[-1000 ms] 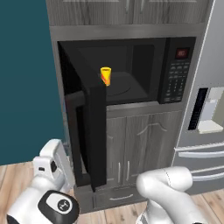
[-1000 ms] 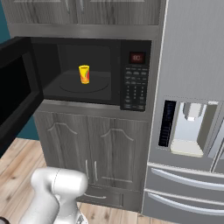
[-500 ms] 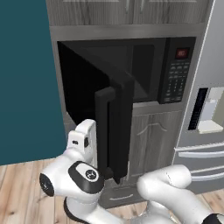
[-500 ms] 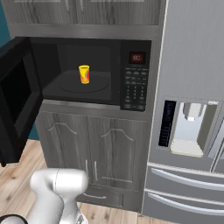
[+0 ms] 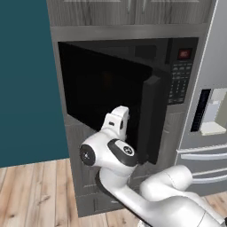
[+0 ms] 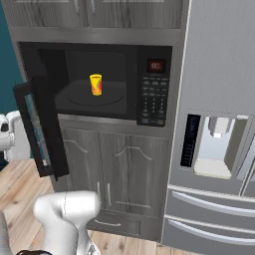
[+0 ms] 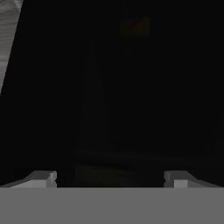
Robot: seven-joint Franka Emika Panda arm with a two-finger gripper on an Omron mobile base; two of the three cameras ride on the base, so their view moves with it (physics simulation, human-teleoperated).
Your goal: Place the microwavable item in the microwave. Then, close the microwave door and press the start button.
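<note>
Already inside: yellow cup [image 6: 95, 84] stands on the microwave [image 6: 149, 89] turntable. Microwave door [image 5: 111, 99] half-swung; pincer [image 7: 109, 177] spread, empty, against its outer face. Best push steadily near the handle edge until it latches, then the keypad.

- The microwave door [image 5: 111, 97] is swung further shut than before.
- The arm [image 5: 111, 150] is moved up behind the door, pushing it.
</note>
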